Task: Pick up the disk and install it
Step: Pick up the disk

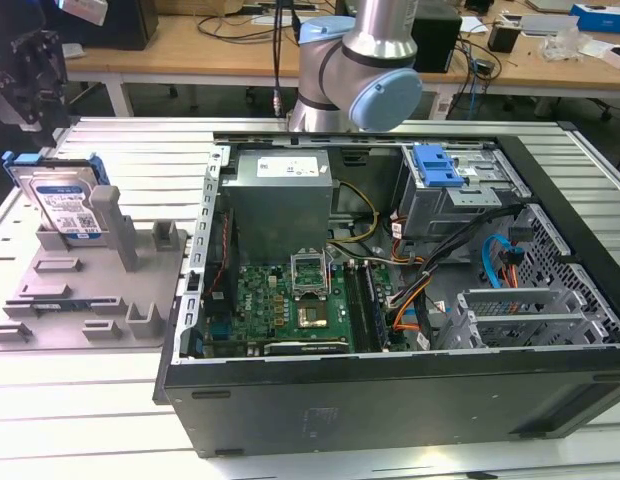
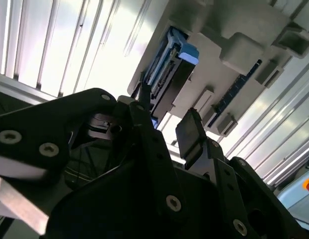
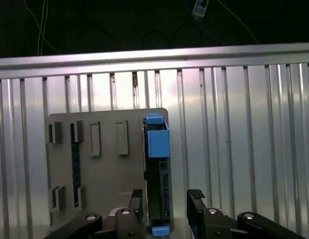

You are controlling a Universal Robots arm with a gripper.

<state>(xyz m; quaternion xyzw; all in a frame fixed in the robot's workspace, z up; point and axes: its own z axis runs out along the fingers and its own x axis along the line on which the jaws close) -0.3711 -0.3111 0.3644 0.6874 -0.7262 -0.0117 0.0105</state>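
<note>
Gripper [image 3: 166,196]: spread wide, above the disk [image 3: 157,164], with nothing pinched.
Disk: on edge in a slot of the grey holder [image 1: 90,300], blue bracket round it.
Label: white and blue, print too small to read.
Computer case [image 1: 390,400]: open, just beside the holder, on the exterior view's right.

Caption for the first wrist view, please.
Open gripper is above the upright disk standing in the grey holder on the slatted table.
</note>
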